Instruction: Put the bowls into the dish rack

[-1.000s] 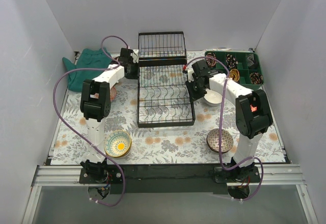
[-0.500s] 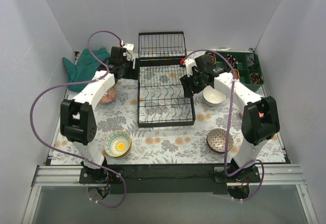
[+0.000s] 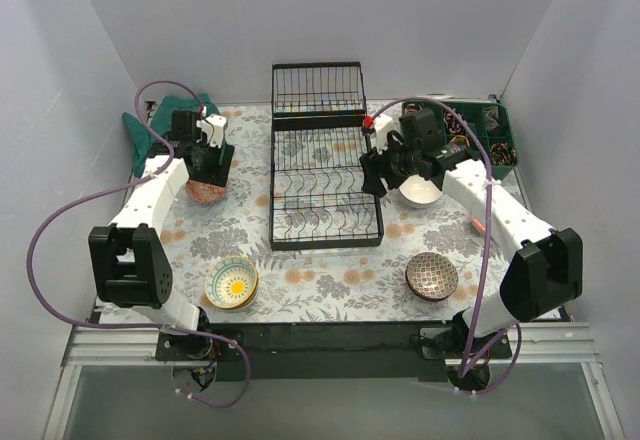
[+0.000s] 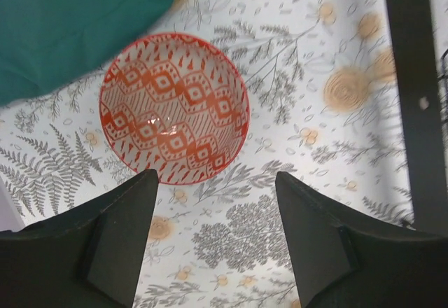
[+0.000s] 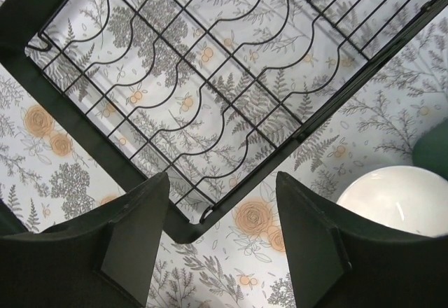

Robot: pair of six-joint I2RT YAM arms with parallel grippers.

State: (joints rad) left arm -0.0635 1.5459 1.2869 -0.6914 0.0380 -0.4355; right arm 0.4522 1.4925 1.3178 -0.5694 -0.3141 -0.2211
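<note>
The black wire dish rack [image 3: 325, 185] stands mid-table with nothing in it, its grid panel [image 3: 318, 88] raised at the back. My left gripper [image 3: 207, 163] hangs open over a red-orange patterned bowl [image 4: 173, 108], which lies just ahead of the fingertips with nothing between them. My right gripper [image 3: 377, 175] is open above the rack's right edge [image 5: 210, 91], beside a white bowl [image 5: 399, 199]. A yellow-flowered bowl [image 3: 232, 282] and a dark patterned bowl [image 3: 432, 276] sit near the front.
A teal cloth [image 3: 150, 130] lies at the back left, close to the red-orange bowl. A green compartment tray [image 3: 480, 130] holding small items stands at the back right. Grey walls close in three sides of the floral-covered table [image 3: 330, 280].
Both grippers let go at the rack's sides and opened. The left arm swung left to above the red-orange bowl. The right gripper drew slightly away over the rack's right edge.
</note>
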